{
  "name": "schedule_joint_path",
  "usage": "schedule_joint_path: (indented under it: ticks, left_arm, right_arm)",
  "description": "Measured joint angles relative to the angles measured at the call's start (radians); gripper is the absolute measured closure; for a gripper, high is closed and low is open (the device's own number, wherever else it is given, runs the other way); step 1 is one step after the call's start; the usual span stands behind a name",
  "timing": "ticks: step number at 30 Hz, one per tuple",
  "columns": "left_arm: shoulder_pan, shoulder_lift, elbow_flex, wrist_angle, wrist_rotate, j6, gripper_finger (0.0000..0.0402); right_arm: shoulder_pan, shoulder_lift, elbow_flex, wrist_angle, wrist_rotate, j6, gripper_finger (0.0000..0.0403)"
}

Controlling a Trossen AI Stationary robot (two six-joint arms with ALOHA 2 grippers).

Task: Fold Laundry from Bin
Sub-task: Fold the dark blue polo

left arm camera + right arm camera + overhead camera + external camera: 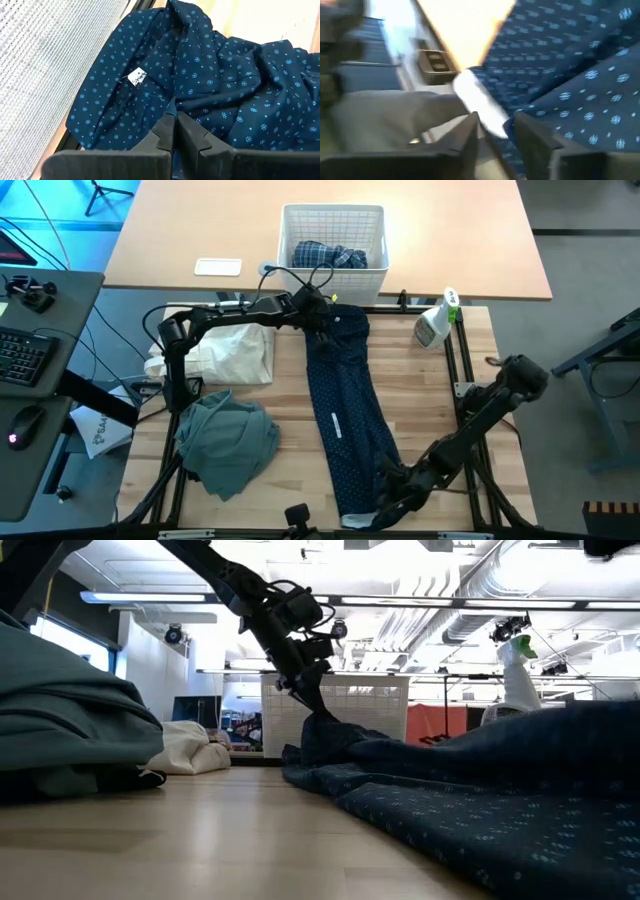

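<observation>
Light wood table (290,430), ceiling-lit workshop behind. Navy dotted trousers (345,420) stretched lengthwise; left gripper (318,318) pinched on far end beside bin (334,242); right gripper (385,498) fingers parted at near hem.

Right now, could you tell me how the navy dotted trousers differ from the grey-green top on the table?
The navy dotted trousers lie stretched out long down the table's middle, while the grey-green top sits crumpled in a heap nearer the left side. The trousers are printed with small pale dots; the top is plain. The left gripper is shut on the trousers at the bin end; nothing touches the top. Only the top is unfolded.
</observation>
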Motion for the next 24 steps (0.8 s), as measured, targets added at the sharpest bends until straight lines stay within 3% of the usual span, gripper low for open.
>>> schedule_joint_path:
  ticks: [3,5,10,14,18,22,24]
  left_arm:
    - [0.000,0.000,0.000,0.001,0.003,0.000,0.0401]
    - [-0.001,0.000,0.000,0.000,0.003,-0.003,0.0401]
    - [-0.013,0.000,0.000,-0.006,0.003,-0.002,0.0401]
    - [-0.021,0.000,0.000,-0.017,0.004,-0.003,0.0401]
    - [-0.029,0.000,0.000,-0.026,0.004,0.002,0.0401]
    - [-0.027,0.000,0.000,-0.030,-0.013,0.024,0.0401]
    - [-0.020,0.000,0.000,-0.030,-0.047,0.025,0.0401]
  right_arm:
    - [0.013,-0.059,0.003,-0.025,-0.032,0.007,0.0225]
    - [0.024,-0.087,0.004,-0.141,-0.061,0.089,0.0201]
    - [0.061,-0.084,0.001,-0.388,-0.088,0.245,0.0194]
    - [0.068,-0.032,0.002,-0.291,-0.069,0.182,0.0228]
    - [0.080,0.062,0.003,-0.120,-0.093,0.087,0.0291]
    - [0.120,0.156,0.002,-0.065,-0.170,0.131,0.0377]
    - [0.143,0.184,0.003,-0.027,-0.176,0.160,0.0394]
